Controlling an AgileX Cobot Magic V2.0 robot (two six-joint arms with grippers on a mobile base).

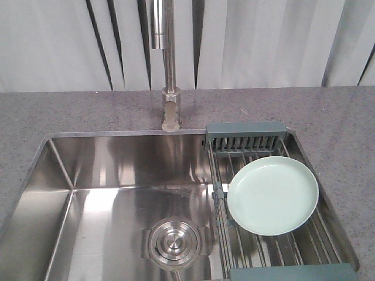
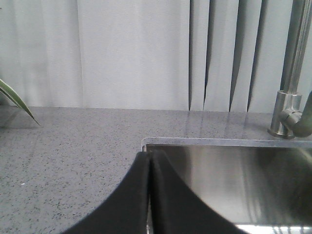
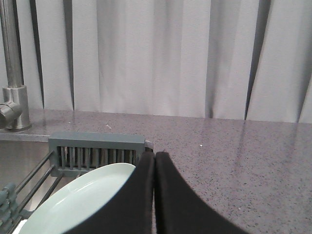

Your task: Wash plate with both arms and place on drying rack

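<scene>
The pale mint-green plate (image 1: pixel 273 195) lies flat on the drying rack (image 1: pixel 246 143), which spans the right end of the sink. It also shows in the right wrist view (image 3: pixel 78 200) in front of the rack's slotted grey-blue end piece (image 3: pixel 95 151). My right gripper (image 3: pixel 154 155) is shut and empty, short of the plate, on the near side. My left gripper (image 2: pixel 149 153) is shut and empty, well short of the sink's back left corner. Neither arm shows in the front view.
The steel sink (image 1: pixel 117 193) has a round drain (image 1: pixel 173 241) at the bottom. A steel faucet (image 1: pixel 169 64) stands behind it on the grey speckled counter (image 1: pixel 340 123). A plant leaf (image 2: pixel 14 100) pokes in at far left. White vertical blinds (image 1: pixel 263 41) hang behind.
</scene>
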